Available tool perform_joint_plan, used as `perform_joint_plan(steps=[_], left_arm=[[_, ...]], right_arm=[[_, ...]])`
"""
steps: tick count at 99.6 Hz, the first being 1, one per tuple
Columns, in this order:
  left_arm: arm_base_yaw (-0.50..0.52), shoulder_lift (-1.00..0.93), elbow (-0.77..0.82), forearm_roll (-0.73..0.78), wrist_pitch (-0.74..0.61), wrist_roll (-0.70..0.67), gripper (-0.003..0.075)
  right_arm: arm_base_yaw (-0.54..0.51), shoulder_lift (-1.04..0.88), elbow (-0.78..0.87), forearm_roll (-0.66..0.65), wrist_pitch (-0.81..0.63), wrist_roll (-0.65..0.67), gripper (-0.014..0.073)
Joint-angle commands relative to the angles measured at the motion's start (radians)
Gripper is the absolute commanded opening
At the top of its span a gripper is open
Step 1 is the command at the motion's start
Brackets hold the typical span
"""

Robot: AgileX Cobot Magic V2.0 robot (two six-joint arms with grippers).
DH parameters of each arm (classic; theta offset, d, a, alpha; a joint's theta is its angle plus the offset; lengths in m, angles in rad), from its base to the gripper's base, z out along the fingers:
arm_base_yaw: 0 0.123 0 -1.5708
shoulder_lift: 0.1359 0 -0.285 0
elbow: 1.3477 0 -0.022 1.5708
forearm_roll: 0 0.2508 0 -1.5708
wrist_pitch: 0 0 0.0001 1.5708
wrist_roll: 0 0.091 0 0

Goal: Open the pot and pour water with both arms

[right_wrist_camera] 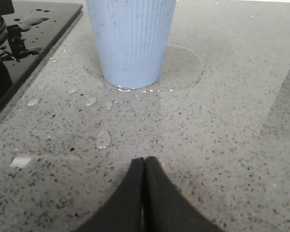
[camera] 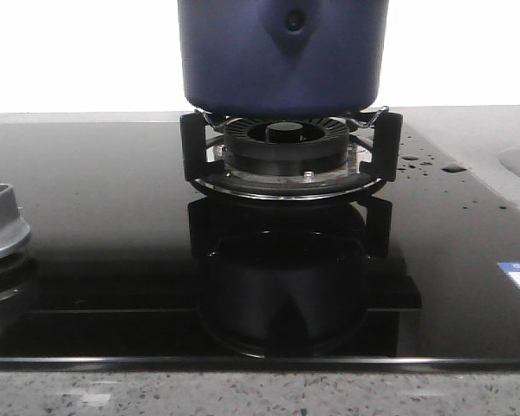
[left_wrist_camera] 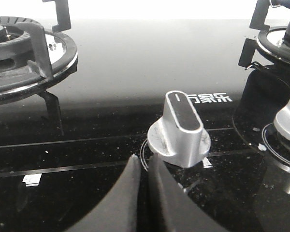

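The dark navy pot (camera: pixel 282 54) stands on the black burner ring (camera: pixel 286 147) at the middle of the hob; its top is cut off by the frame, so no lid shows. A light blue ribbed cup (right_wrist_camera: pixel 131 41) stands on the speckled counter (right_wrist_camera: pixel 217 125) in the right wrist view. My right gripper (right_wrist_camera: pixel 144 160) is shut and empty, low over the counter, short of the cup. My left gripper (left_wrist_camera: pixel 145 159) is shut and empty, just short of a silver hob knob (left_wrist_camera: pixel 180 130). Neither gripper shows in the front view.
The black glass hob (camera: pixel 95 217) carries water drops at its right (camera: pixel 416 160). Another silver knob (camera: pixel 2 224) shows at the front left. A second burner (left_wrist_camera: pixel 19 53) lies in the left wrist view. Water drops (right_wrist_camera: pixel 102 139) and a wet ring lie round the cup.
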Motion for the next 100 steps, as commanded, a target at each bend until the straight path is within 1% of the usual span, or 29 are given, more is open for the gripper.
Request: perform_joint_plan(steps=[1, 12, 17, 23, 29, 46, 50, 59, 63, 64, 77, 80, 86, 95, 100], left_arm=[[0.002, -0.03, 0.044, -0.012, -0.047, -0.008, -0.002], [0.002, -0.03, 0.044, -0.012, -0.047, -0.008, -0.002], [0.002, -0.03, 0.044, -0.012, -0.047, -0.008, -0.002], [0.002, -0.03, 0.044, -0.012, -0.047, -0.008, -0.002], [0.002, -0.03, 0.044, -0.012, -0.047, -0.008, -0.002], [0.002, -0.03, 0.044, -0.012, -0.047, -0.008, -0.002], [0.002, -0.03, 0.044, 0.011, -0.059, -0.001, -0.002], [0.002, -0.03, 0.044, 0.078, -0.12, -0.001, -0.002], [0.002, -0.03, 0.044, 0.075, -0.18, -0.001, -0.002], [0.002, -0.03, 0.044, 0.076, -0.18, -0.001, -0.002], [0.002, -0.03, 0.044, 0.035, -0.39, -0.001, -0.002], [0.002, -0.03, 0.044, 0.009, -0.439, -0.009, -0.002], [0.0, -0.03, 0.044, -0.111, -0.555, -0.035, -0.002], [0.0, -0.03, 0.044, -0.317, -0.656, -0.035, -0.002], [0.0, -0.03, 0.044, -0.412, -0.689, -0.035, -0.002]], right_arm=[[-0.005, -0.02, 0.029, -0.003, -0.018, -0.006, -0.0067], [-0.005, -0.02, 0.029, -0.003, -0.02, -0.006, -0.0067], [-0.005, -0.02, 0.029, -0.032, -0.037, -0.006, -0.0067], [-0.005, -0.02, 0.029, -0.114, -0.099, -0.006, -0.0067], [-0.005, -0.02, 0.029, -0.117, -0.195, -0.003, -0.0067], [-0.005, -0.02, 0.029, -0.027, -0.451, 0.008, -0.0067], [-0.005, -0.02, 0.029, -0.004, -0.503, 0.009, -0.0067], [-0.005, -0.02, 0.029, 0.082, -0.525, 0.009, -0.0067], [-0.005, -0.02, 0.029, 0.153, -0.516, 0.009, -0.0066], [-0.005, -0.02, 0.029, 0.153, -0.514, 0.009, -0.0066], [-0.005, -0.02, 0.029, 0.3, -0.498, 0.009, -0.0064], [-0.005, -0.02, 0.025, 0.332, -0.498, 0.009, -0.0064], [-0.005, -0.02, 0.01, 0.405, -0.467, 0.009, -0.0064], [-0.005, -0.02, -0.024, 0.421, -0.4, 0.009, -0.0064], [-0.005, -0.016, -0.049, 0.421, -0.356, 0.009, -0.0064]])
